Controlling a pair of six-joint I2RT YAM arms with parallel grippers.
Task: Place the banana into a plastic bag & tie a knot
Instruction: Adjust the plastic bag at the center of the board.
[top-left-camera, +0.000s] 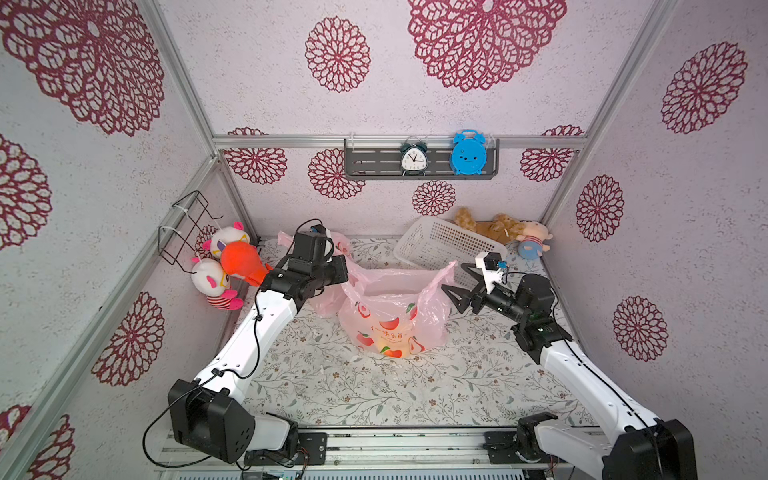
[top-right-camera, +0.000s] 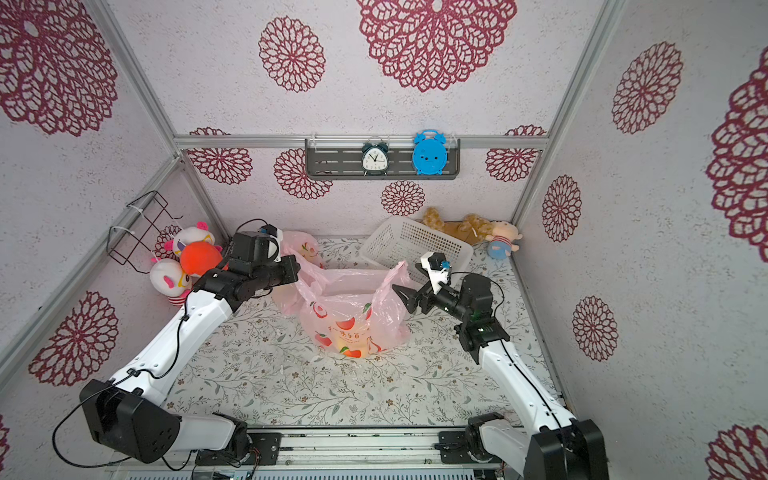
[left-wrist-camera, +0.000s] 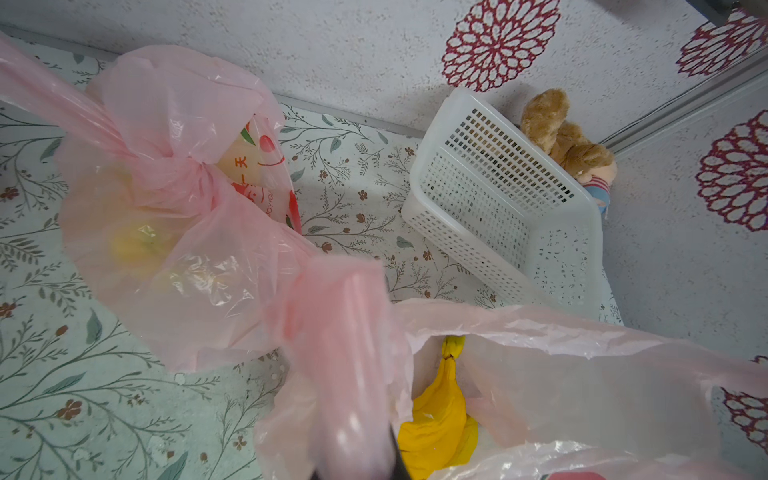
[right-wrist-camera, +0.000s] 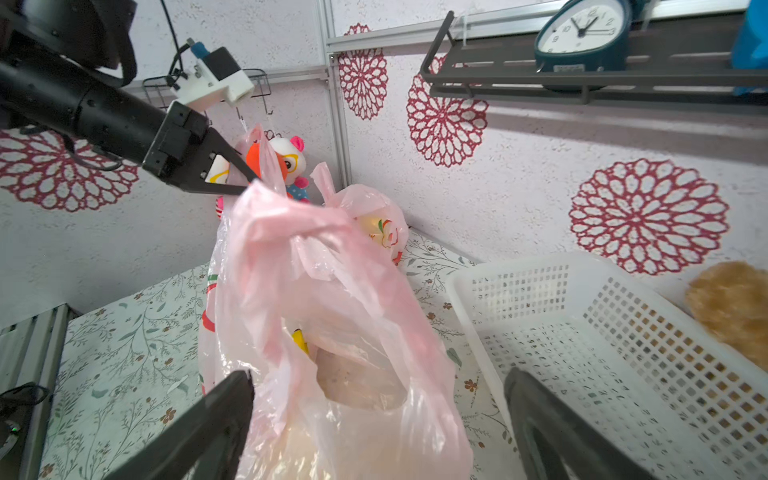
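The banana (left-wrist-camera: 436, 411) is seen inside the plastic bag (top-left-camera: 386, 320), which stands on the table (top-left-camera: 332, 386). Its left handle (right-wrist-camera: 270, 203) is pinched by the closed left end effector (right-wrist-camera: 249, 185) and should be held taut. The right handle (top-left-camera: 442, 276) is best taken near its tip by the wide-open right end effector (top-left-camera: 455, 278) before the two are crossed.

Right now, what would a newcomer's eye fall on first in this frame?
The pink plastic bag standing open mid-table grabs attention, with the yellow banana lying inside it. The left fingers pinch one handle and hold it up, while the right fingers stand wide open at the bag's opposite side. Behind it lies a second, knotted pink bag.
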